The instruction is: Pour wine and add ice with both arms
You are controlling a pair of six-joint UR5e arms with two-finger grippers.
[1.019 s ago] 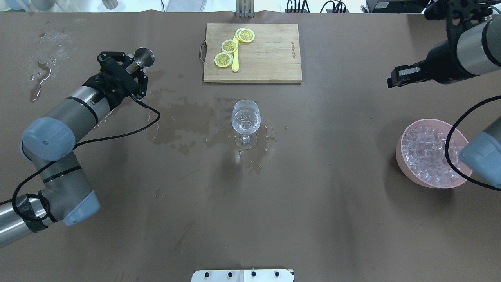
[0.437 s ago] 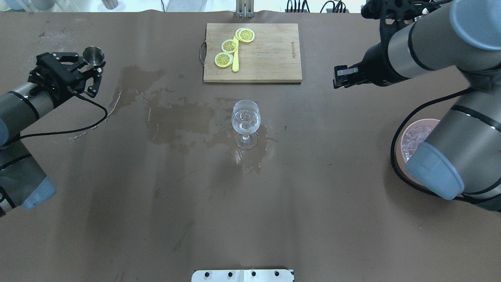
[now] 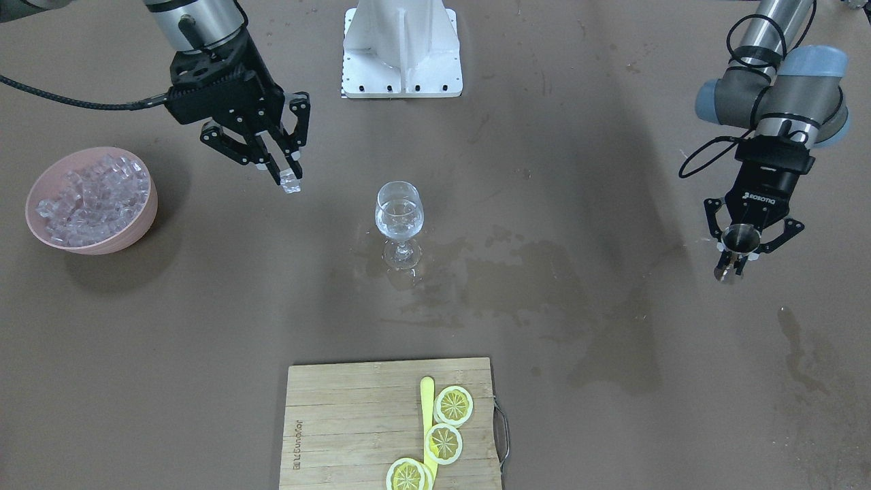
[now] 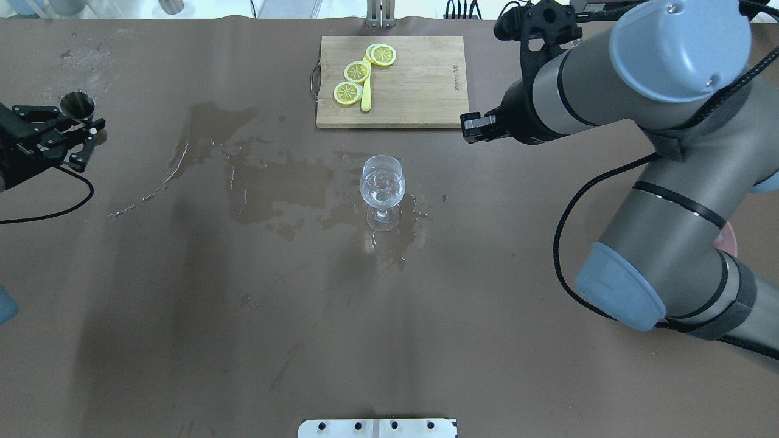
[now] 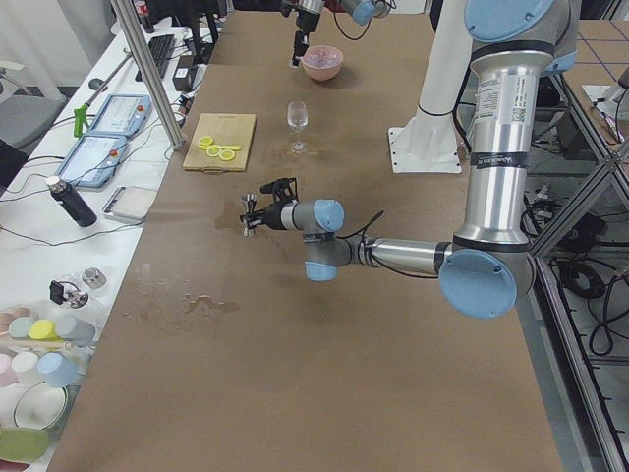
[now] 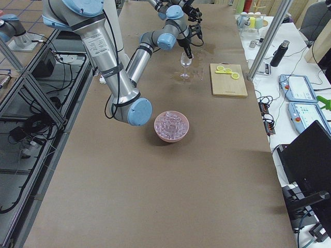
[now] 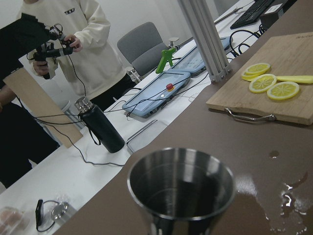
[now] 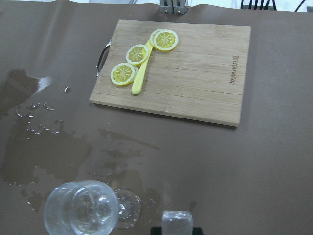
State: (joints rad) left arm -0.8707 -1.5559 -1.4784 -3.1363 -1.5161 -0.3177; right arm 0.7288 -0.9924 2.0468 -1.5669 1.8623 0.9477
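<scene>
Across the table from the robot, we see the right gripper [image 3: 286,175] clamped on one small clear ice cube [image 3: 291,182]. It hangs above the brown table [image 3: 204,340], between the round pink bowl [image 3: 116,239] with its heap of ice [image 3: 88,197] and the clear stemmed wine glass [image 3: 399,218]. The glass stands upright beside a wet patch [image 3: 517,272] and has a small measure of clear wine [image 3: 399,226] inside. The left gripper [image 3: 740,250] is closed around a small steel measuring cup [image 3: 741,237], well apart from the glass.

From overhead, the right gripper [image 4: 473,128] is near the corner of the wooden cutting board [image 4: 420,85] with the yellow lemon slices [image 4: 347,92]. It is not over the glass, and we cannot make out the cube here.

The two side views are too small for judging the fingers.

In the left wrist camera the steel cup [image 7: 181,188] is dark inside; we cannot tell if liquid remains.

In the right wrist camera the cube [image 8: 176,220] sits at the lower edge, beside the glass rim [image 8: 80,213] and not above it.

We judge the step in hand to be bringing the cube to the glass. To do it well, we should centre the cube over the rim, lower it close to the wine, and only then part the fingers, so nothing splashes. The fingers must not touch the rim, because a stemmed glass near a wet surface probably tips or slides easily.
</scene>
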